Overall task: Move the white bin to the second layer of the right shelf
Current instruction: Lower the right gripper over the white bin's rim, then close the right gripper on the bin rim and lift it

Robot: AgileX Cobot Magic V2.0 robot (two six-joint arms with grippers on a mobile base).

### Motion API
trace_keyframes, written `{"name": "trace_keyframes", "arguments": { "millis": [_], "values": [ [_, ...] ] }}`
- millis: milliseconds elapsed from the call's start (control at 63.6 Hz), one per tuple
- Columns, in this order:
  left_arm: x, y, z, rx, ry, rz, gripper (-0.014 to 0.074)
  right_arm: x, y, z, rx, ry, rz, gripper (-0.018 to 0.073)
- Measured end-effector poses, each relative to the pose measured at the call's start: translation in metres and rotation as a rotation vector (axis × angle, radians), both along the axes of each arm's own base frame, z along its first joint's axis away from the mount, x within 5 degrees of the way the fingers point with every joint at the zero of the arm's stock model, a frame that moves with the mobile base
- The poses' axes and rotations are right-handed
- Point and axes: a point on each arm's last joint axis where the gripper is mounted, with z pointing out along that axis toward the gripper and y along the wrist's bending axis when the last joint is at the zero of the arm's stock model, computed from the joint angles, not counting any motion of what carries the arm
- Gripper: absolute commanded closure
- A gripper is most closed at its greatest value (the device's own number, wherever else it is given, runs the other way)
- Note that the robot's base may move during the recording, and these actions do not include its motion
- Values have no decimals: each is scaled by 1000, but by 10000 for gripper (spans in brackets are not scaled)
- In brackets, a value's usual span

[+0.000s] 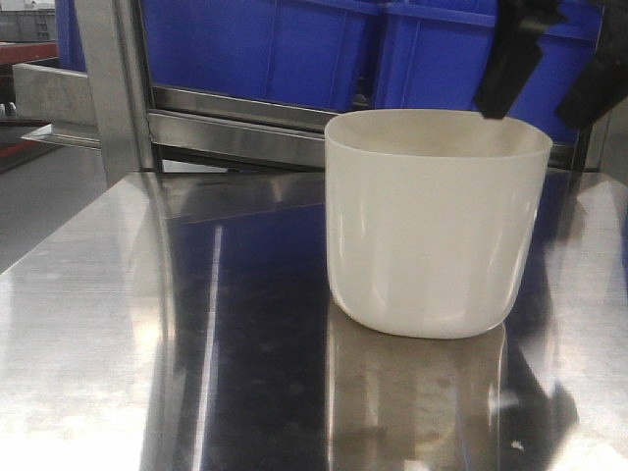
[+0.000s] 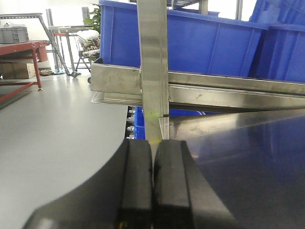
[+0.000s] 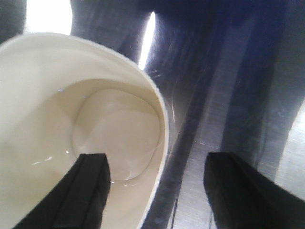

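Observation:
The white bin (image 1: 432,226) stands upright and empty on the mirror-like steel tabletop (image 1: 147,324), right of centre. My right gripper (image 1: 538,110) is open and hangs over the bin's far right rim. In the right wrist view the gripper (image 3: 157,160) straddles the bin's wall (image 3: 159,114): one finger (image 3: 86,191) is over the inside, the other (image 3: 238,191) over the table outside. Neither finger visibly touches the bin. My left gripper (image 2: 152,162) is shut and empty, at the table's left edge facing a shelf post (image 2: 152,62). The roller rails are partly in view.
A steel rack stands behind the table, its front rails (image 1: 235,128) carrying blue crates (image 1: 255,44). The rack post (image 1: 113,88) rises at the table's back left corner. Open grey floor (image 2: 52,138) lies left of the table, with red benches (image 2: 19,52) far off.

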Motion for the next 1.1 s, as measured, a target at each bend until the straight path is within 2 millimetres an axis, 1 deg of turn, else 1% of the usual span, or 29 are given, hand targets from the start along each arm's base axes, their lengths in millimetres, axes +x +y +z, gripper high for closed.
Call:
{"name": "trace_keyframes", "arguments": {
  "millis": [267, 519, 1101],
  "values": [
    [0, 0, 0, 0, 0, 0, 512, 13, 4, -23, -23, 69, 1, 20],
    [0, 0, 0, 0, 0, 0, 512, 21, 7, -38, -37, 111, 1, 20],
    [0, 0, 0, 0, 0, 0, 512, 31, 10, -58, -53, 158, -1, 20]
  ]
}}
